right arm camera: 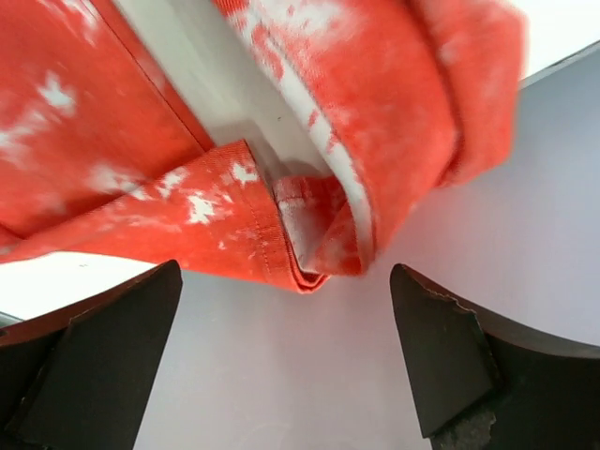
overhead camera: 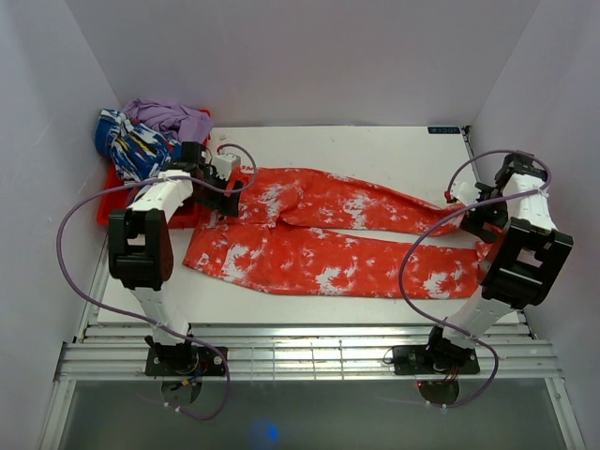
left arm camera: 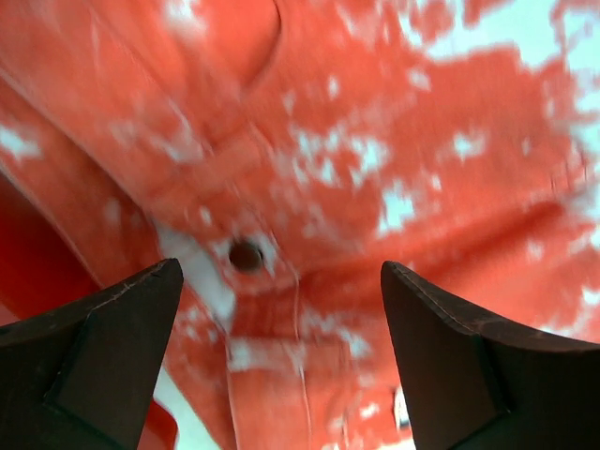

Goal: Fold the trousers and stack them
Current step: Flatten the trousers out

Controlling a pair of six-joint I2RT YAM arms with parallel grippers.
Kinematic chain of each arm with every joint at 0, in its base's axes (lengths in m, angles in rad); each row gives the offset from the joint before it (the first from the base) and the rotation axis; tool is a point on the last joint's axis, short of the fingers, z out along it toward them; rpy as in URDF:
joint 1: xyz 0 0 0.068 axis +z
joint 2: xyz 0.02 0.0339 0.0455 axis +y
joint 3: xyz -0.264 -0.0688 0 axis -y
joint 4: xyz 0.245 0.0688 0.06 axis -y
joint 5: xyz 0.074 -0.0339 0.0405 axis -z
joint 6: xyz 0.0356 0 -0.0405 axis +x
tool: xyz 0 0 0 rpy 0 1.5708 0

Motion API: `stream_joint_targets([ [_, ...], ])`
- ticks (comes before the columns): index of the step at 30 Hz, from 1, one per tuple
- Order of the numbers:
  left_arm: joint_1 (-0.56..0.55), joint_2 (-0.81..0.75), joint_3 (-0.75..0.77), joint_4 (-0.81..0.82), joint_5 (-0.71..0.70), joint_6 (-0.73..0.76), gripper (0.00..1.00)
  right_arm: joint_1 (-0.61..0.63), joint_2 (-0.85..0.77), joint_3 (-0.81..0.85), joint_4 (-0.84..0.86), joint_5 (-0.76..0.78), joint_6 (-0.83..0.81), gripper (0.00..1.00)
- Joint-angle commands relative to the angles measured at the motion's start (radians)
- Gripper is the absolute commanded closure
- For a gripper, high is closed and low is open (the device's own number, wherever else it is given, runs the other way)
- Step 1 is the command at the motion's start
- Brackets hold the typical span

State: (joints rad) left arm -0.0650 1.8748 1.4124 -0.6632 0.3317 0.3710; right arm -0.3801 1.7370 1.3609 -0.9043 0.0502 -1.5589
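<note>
Fingers (left arm camera: 103,356) of the left gripper (left arm camera: 281,272) stand wide apart and empty, just above the waistband (left arm camera: 246,255) of the trousers (overhead camera: 319,234). The right gripper (right arm camera: 286,272) is spread just as wide over the leg hems (right arm camera: 300,248), which lie curled at the right end of the table (overhead camera: 375,150). The trousers lie flat, waist left, legs right. To fold well, each gripper should pinch both layers squarely at its edge, then both should lift together so the fabric carries over without dragging or twisting.
</note>
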Motion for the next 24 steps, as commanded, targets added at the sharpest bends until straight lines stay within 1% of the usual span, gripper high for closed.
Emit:
stream_joint_targets([
  [1,0.040,-0.137,-0.047,-0.073,0.030,0.055,0.03,0.004,-0.080,0.070,-0.200,-0.191,0.123,0.02],
  [2,0.059,-0.175,-0.059,-0.069,0.027,0.040,0.04,0.009,-0.082,0.066,-0.205,-0.214,0.147,0.02],
  [3,0.117,-0.192,-0.062,-0.058,0.027,0.028,0.05,0.024,-0.085,0.049,-0.209,-0.246,0.170,0.01],
  [6,0.169,-0.267,-0.072,-0.047,-0.006,0.019,0.07,0.058,-0.080,0.008,-0.190,-0.277,0.253,0.00],
  [9,0.208,-0.325,-0.073,-0.073,-0.068,0.005,0.07,0.082,-0.065,-0.009,-0.174,-0.300,0.316,0.05],
  [11,0.232,-0.336,-0.070,-0.105,-0.114,-0.007,0.08,0.095,-0.059,-0.019,-0.171,-0.302,0.341,0.07],
  [13,0.292,-0.342,-0.070,-0.150,-0.128,-0.023,0.09,0.109,-0.053,-0.026,-0.163,-0.302,0.361,0.07],
  [14,0.316,-0.344,-0.073,-0.156,-0.129,-0.027,0.11,0.110,-0.053,-0.029,-0.159,-0.302,0.364,0.07],
  [15,0.368,-0.348,-0.078,-0.164,-0.126,-0.029,0.12,0.109,-0.054,-0.032,-0.151,-0.303,0.365,0.07],
  [18,0.441,-0.345,-0.116,-0.183,-0.106,-0.018,0.16,0.109,-0.051,-0.042,-0.157,-0.302,0.364,0.08],
  [22,0.528,-0.316,-0.191,-0.147,-0.100,-0.030,0.18,0.110,-0.054,-0.054,-0.157,-0.315,0.364,0.08],
  [23,0.562,-0.303,-0.194,-0.125,-0.071,-0.040,0.18,0.110,-0.053,-0.057,-0.156,-0.320,0.365,0.08],
  [24,0.571,-0.286,-0.196,-0.115,-0.060,-0.052,0.19,0.110,-0.048,-0.059,-0.154,-0.323,0.367,0.08],
])
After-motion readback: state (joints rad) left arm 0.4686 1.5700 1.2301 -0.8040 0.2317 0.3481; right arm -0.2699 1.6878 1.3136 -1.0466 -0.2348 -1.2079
